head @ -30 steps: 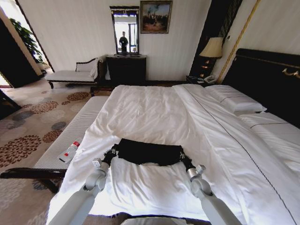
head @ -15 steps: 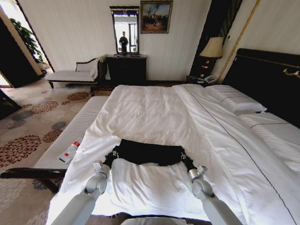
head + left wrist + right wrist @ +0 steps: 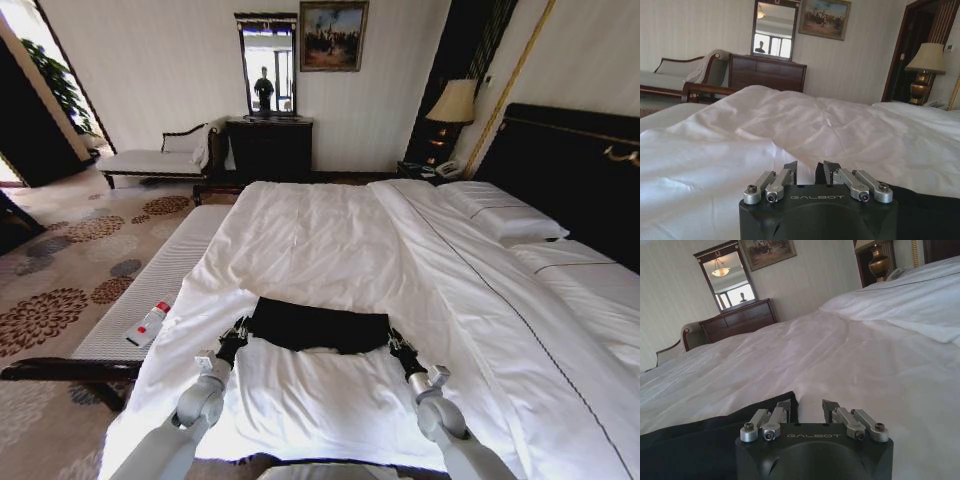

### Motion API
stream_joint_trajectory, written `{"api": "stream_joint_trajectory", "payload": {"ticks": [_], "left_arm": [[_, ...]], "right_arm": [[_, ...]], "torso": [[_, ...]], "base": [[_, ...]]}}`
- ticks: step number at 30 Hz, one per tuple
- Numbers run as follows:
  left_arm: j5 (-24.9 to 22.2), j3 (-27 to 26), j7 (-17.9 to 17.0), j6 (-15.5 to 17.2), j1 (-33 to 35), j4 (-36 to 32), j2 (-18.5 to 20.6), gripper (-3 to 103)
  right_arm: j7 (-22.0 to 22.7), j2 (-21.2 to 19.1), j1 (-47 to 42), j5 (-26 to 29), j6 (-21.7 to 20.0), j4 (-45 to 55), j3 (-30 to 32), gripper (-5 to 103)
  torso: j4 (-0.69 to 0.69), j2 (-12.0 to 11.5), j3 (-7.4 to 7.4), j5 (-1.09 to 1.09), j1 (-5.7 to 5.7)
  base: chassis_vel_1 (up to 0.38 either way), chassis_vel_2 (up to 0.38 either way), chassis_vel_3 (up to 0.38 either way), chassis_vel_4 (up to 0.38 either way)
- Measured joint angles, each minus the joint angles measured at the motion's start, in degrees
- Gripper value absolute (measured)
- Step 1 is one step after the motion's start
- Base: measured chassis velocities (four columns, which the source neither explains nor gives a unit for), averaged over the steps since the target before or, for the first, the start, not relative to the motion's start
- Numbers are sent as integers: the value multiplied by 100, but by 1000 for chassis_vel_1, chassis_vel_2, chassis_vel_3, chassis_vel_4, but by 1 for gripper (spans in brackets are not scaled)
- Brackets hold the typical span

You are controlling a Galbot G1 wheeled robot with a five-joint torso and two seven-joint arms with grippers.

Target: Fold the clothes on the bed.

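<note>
Flatly folded, the soft black T-shirt [image 3: 318,325] lies on the bed's [image 3: 330,240] smooth white duvet, the left gripper [image 3: 234,338] and right gripper [image 3: 396,345] with parted jaws at its ends.

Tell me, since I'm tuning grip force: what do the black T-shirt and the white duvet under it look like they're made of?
The black T-shirt looks like soft matte knit, probably cotton: it lies limp and flat without sheen. The white duvet looks like smooth woven cotton with a slight sheen, judging by its soft creases and highlights.

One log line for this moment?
T-shirt: on bed | left gripper: open, beside its left end | right gripper: open, beside its right end
</note>
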Motion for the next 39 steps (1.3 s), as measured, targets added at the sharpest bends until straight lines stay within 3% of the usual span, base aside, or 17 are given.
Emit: {"api": "stream_joint_trajectory", "payload": {"ticks": [2, 4, 5, 7, 9, 10, 12, 14, 15, 18, 20, 23, 25, 27, 28, 32, 39], "left_arm": [[-13, -113, 19, 0, 63, -89, 45, 33], [-142, -303, 33, 49, 59, -200, 159, 44], [-142, -303, 33, 49, 59, -200, 159, 44], [-193, -230, -32, 120, -217, -180, 227, 55], [-224, 110, -179, 331, -842, -12, 219, 61], [-224, 110, -179, 331, -842, -12, 219, 61], [-283, 498, -259, 545, -1352, 254, 200, 72], [-252, 1071, -232, 703, -1914, 790, 265, 82], [-252, 1071, -232, 703, -1914, 790, 265, 82], [-316, 1887, -139, 901, -2651, 1363, 403, 93], [-340, 2001, -131, 939, -2766, 1417, 407, 98], [-527, 2794, -97, 1112, -3506, 1715, 411, 100], [-543, 2937, -79, 1134, -3616, 1758, 422, 100], [-566, 3403, -5, 1266, -3909, 1873, 558, 100], [-566, 3403, -5, 1266, -3909, 1873, 558, 100], [-419, 3683, 163, 1300, -3909, 1818, 862, 100], [-287, 3587, 314, 1211, -3411, 1262, 1429, 100]], "right_arm": [[10, -50, -47, 32, 0, 24, 82, 39], [80, -259, -58, 22, -9, 119, 254, 50], [80, -259, -58, 22, -9, 119, 254, 50], [140, -482, 100, -117, -64, 204, 262, 56], [191, -778, 538, -509, -118, 184, 57, 66], [191, -778, 538, -509, -118, 184, 57, 66], [192, -995, 962, -899, -157, 21, -202, 78], [138, -1216, 1479, -1575, -101, -417, -589, 83], [138, -1216, 1479, -1575, -101, -417, -589, 83], [-24, -1403, 2040, -2794, 137, -1078, -1184, 97], [-66, -1422, 2127, -3036, 203, -1167, -1277, 99], [-401, -1532, 2592, -4369, 687, -1603, -1751, 100], [-458, -1555, 2656, -4574, 772, -1651, -1814, 100], [-645, -1636, 2844, -5474, 1091, -1796, -2017, 100], [-645, -1636, 2844, -5474, 1091, -1796, -2017, 100], [-839, -1656, 2935, -6704, 1708, -1988, -2094, 100], [-990, -1830, 2616, -7326, 2097, -1590, -2013, 100]], "torso": [[0, 0, 0, 0, 0], [-2, 0, 0, -2, 0], [-2, 0, 0, -2, 0], [2, 0, 0, 0, -1], [-5, 0, 1, -4, 0], [-5, 0, 1, -4, 0], [-1, 0, 1, 0, 2], [-2, -1, 3, -5, 3], [-2, -1, 3, -5, 3], [0, -1, 3, -2, 3], [0, 0, 3, -2, 3], [-2, -1, 2, -1, 2], [-3, -1, 2, -3, 2], [-3, -1, 2, -2, 3], [-3, -1, 2, -2, 3], [1, 0, 1, -2, 1], [-1, 1, 0, -3, 0]], "base": [[0, 0, 0, 0], [0, 0, 0, 0], [0, 0, 0, 0], [0, 0, 0, 0], [0, 0, 0, 0], [0, 0, 0, 0], [0, 0, 0, 0], [0, 0, 0, 0], [0, 0, 0, 0], [0, 0, 0, 0], [0, 0, 0, 0], [0, 0, 0, 0], [0, 0, 0, 0], [0, 0, 0, 0], [0, 0, 0, 0], [0, 0, 0, 0], [0, 0, 0, 0]]}}
